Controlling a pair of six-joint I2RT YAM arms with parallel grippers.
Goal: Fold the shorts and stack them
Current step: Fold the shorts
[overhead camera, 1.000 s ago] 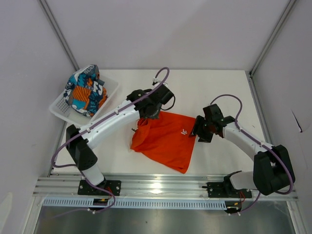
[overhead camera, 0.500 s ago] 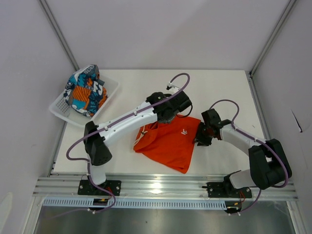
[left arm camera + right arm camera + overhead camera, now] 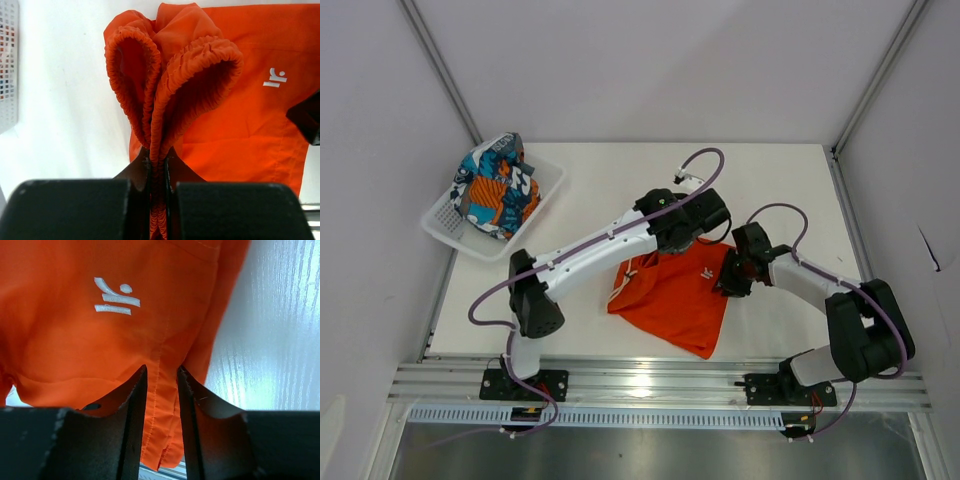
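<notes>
The plain bright orange fabric shorts (image 3: 670, 305) lie mid-way on the white worktop (image 3: 590, 180), their waistband pinched at 12 o'clock in the closed left gripper (image 3: 157, 162), probably for folding over, while the right gripper (image 3: 161, 380) straddles the hem at 3 o'clock, whether it clamps I cannot tell.

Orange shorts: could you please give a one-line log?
left fingers shut on orange shorts waistband | right fingers astride side edge, grip unclear | patterned shorts in basket

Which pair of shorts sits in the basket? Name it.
The patterned blue, orange and white shorts, bundled in the white mesh basket; the plain orange shorts are out on the table.
</notes>
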